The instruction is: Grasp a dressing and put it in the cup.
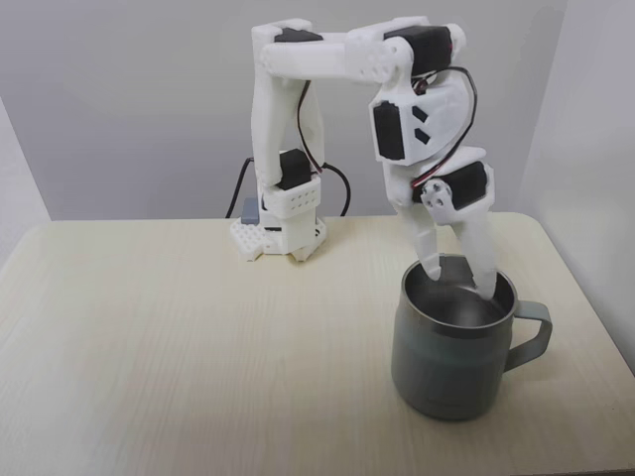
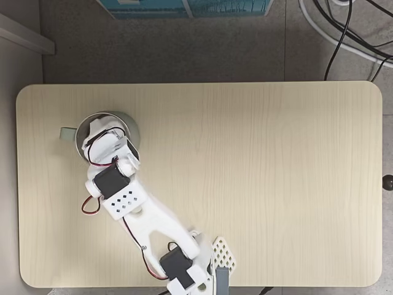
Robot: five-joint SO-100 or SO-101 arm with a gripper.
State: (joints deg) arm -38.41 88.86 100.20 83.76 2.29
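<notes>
While the pale wood tabletop [image 1: 179,337] spans both fixed views, the grey-green cup [image 1: 451,347], steel-lined w/ an angular handle, stands near its edge. The white claw [image 1: 458,280] dips inside the rim, fingers spread, gripping nothing visible. Dressing: can't be made out; cup interior mostly hidden.

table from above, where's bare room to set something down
In the top-down fixed view, the table is bare across its whole right half, and along the top edge right of the cup. It is crowded on the left: the gripper is spread inside the cup, and the arm's base sits on the bottom edge.
</notes>
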